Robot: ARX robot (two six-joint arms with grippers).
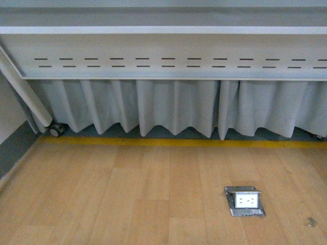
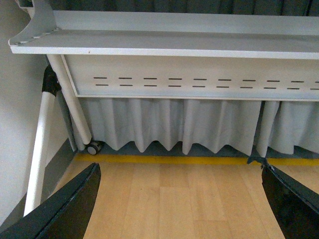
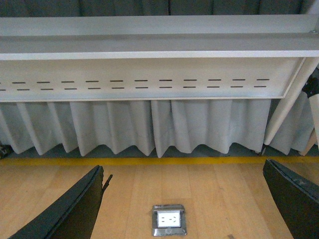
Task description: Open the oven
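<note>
The oven does not appear in any of the three views, so its position cannot be given from these pictures. All views face the underside of a white table with a slotted front panel, a pleated grey curtain hanging below the panel, and a wooden floor with a yellow stripe where it meets the curtain.

**Handling, as a judgement.** A small toaster oven is a rigid metal box with a glass door. The glass is fragile and should not be struck or pressed. The door normally hinges at its lower edge and swings downward, so take hold of the bar handle along the door's upper edge and pull outward and down. The box is light enough to slide on its surface if pulled hard, so a steady, moderate pull is advised.

**Fingers.**
- Left gripper: the fingers stand wide apart with nothing between them.
- Right gripper: the fingers are likewise spread and empty.

**Differences between views.**
- The front view shows neither arm. It shows a floor socket in front of the curtain and a caster wheel at the foot of a table leg.
- The left wrist view shows the same wheel and the table's end bracket, but not the socket.
- The right wrist view shows the socket between its fingers and the table's opposite leg, which the front view lacks.
</note>
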